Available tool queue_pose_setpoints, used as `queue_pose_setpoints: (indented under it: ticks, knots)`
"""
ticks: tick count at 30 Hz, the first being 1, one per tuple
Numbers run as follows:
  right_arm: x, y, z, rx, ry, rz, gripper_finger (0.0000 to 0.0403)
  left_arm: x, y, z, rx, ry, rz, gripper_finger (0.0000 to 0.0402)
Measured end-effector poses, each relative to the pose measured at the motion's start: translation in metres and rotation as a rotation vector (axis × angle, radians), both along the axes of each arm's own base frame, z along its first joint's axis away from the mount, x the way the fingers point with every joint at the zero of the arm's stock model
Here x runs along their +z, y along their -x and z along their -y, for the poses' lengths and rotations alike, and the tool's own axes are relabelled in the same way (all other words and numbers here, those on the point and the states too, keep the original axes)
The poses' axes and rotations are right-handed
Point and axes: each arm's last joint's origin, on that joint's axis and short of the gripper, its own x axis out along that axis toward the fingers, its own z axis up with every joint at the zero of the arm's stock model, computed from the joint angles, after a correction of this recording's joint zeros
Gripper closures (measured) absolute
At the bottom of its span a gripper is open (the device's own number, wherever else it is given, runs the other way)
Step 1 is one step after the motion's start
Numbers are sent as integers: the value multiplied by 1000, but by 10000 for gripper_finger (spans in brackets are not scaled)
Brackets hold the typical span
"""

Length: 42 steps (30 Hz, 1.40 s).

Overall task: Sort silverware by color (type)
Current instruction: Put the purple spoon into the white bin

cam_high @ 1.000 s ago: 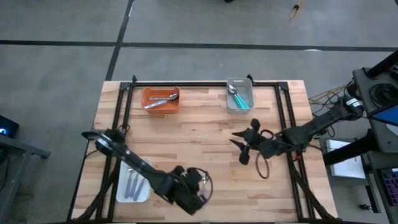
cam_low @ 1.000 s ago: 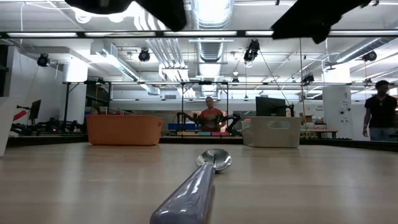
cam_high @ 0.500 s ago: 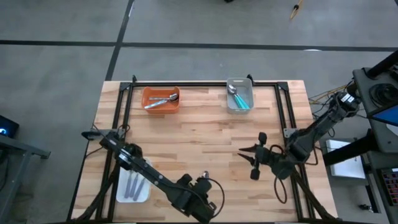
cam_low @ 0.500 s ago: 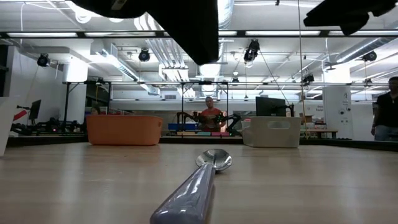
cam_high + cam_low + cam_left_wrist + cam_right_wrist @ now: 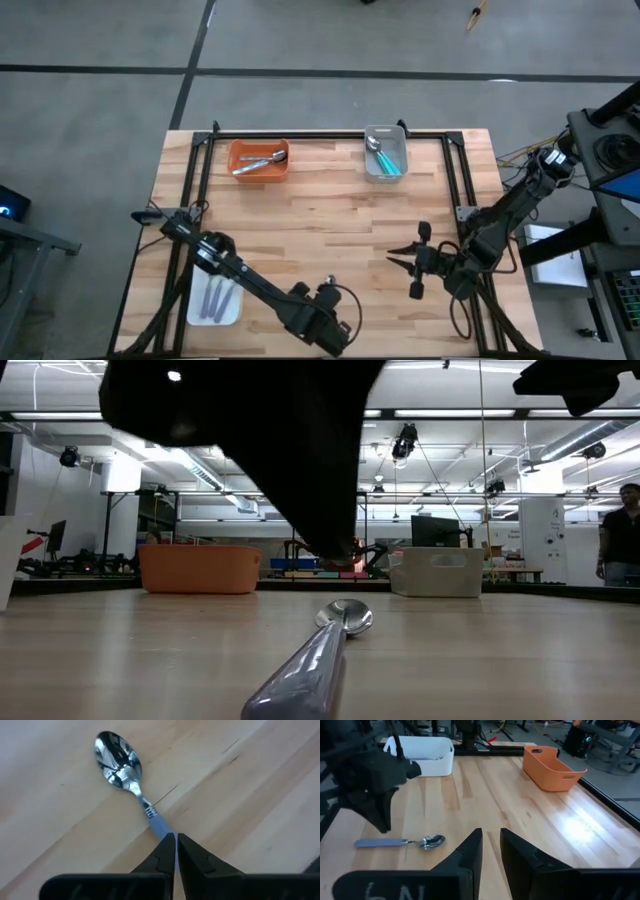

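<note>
One spoon (image 5: 131, 779) with a shiny bowl and a pale blue handle lies flat on the wooden table near its near edge. It also shows in the low view, spoon (image 5: 312, 657), and in the right wrist view, spoon (image 5: 402, 842). My left gripper (image 5: 176, 839) hangs shut just above the handle, fingers pointing down. From the side, left gripper (image 5: 383, 826) shows a small gap to the spoon. In the high view the left gripper (image 5: 322, 320) hides the spoon. My right gripper (image 5: 408, 268) waits at mid-right, slightly open, holding nothing.
An orange tray (image 5: 240, 150) with metal spoons and a grey tray (image 5: 368, 160) with teal spoons stand at the far edge. A white tray (image 5: 196, 312) with lavender spoons sits near the left edge. A person (image 5: 620, 545) stands in the room beyond the table.
My left gripper has moved a little toward the table's right and near edge and come down over the spoon's handle. My right gripper has drawn back toward the near-right of the table. The spoon has stayed where it was.
</note>
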Motion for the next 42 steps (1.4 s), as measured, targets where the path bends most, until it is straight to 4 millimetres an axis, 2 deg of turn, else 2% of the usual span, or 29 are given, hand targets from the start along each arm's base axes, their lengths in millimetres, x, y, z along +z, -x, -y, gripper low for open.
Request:
queue_pose_setpoints:
  ticks: [5,14,20,33,38,42]
  knots:
    - [-1,0,0,2,11,-7,344,-11,-5,-3,29,4,-8,368]
    - [1,0,1,16,75,-12,344,-14,-5,-5,54,-44,16,270]
    - [6,3,4,-7,119,11,344,-29,-1,-9,79,-86,-11,239]
    - [16,7,10,-21,110,45,344,-55,2,-14,103,-100,11,251]
    - [15,7,9,-21,110,45,344,-60,5,-16,126,-107,3,291]
    - [15,7,10,-21,111,45,344,-62,7,-17,126,-119,-10,341]
